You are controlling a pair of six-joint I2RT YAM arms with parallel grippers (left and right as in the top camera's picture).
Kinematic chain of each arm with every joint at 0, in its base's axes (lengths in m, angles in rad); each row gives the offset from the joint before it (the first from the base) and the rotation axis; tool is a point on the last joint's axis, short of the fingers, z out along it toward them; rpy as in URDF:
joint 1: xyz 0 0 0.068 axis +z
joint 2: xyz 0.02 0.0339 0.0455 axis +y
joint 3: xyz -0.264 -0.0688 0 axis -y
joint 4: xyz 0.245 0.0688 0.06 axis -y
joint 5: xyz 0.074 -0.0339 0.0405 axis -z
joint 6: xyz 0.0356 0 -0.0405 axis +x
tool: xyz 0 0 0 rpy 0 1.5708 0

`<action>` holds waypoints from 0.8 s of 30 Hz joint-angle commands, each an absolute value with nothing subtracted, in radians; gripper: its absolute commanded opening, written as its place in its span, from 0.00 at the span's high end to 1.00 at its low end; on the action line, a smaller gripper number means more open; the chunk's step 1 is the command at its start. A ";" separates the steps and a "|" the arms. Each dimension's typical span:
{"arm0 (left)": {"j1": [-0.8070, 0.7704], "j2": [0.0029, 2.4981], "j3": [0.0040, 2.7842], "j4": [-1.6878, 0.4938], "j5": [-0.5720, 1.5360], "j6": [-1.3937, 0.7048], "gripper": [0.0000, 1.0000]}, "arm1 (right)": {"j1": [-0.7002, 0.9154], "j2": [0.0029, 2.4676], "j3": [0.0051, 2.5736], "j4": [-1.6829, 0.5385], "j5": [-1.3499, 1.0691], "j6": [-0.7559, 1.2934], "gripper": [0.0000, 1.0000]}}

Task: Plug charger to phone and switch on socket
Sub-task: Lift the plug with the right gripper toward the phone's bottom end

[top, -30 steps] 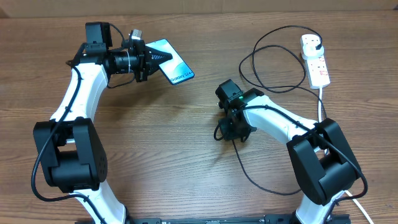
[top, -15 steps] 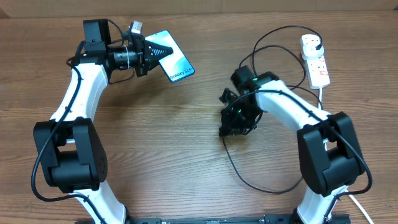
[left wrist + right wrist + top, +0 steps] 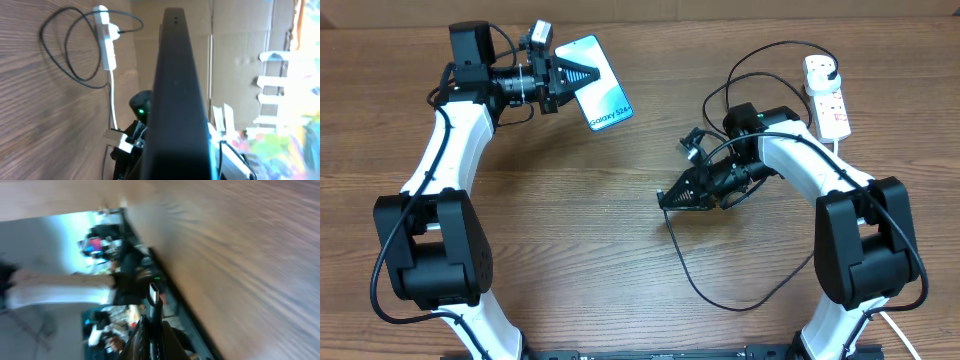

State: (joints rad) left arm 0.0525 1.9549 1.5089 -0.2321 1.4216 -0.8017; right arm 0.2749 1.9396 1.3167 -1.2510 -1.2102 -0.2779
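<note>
The right claw (image 3: 665, 200), clamped on the charger (image 3: 682, 262) tip, has swung up to point left, the phone (image 3: 605, 100) pinched in the left claw (image 3: 588, 75) well ahead; mating looks next.

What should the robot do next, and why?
Probably carry the right hand up and left toward the phone. That hand is shut on the charger near its connector tip, while the left hand grips the phone well apart from it. The tip likely has to reach the phone's edge before plugging in.
</note>
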 commanded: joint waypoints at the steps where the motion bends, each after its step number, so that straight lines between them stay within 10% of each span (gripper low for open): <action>1: 0.044 1.955 1.514 -0.223 1.513 -0.782 0.96 | 0.274 1.938 1.340 -1.264 -1.403 -0.436 0.96; 24: -0.060 1.955 1.514 -0.253 1.390 -0.845 0.96 | 0.275 1.874 1.475 -1.337 -1.417 -0.412 0.96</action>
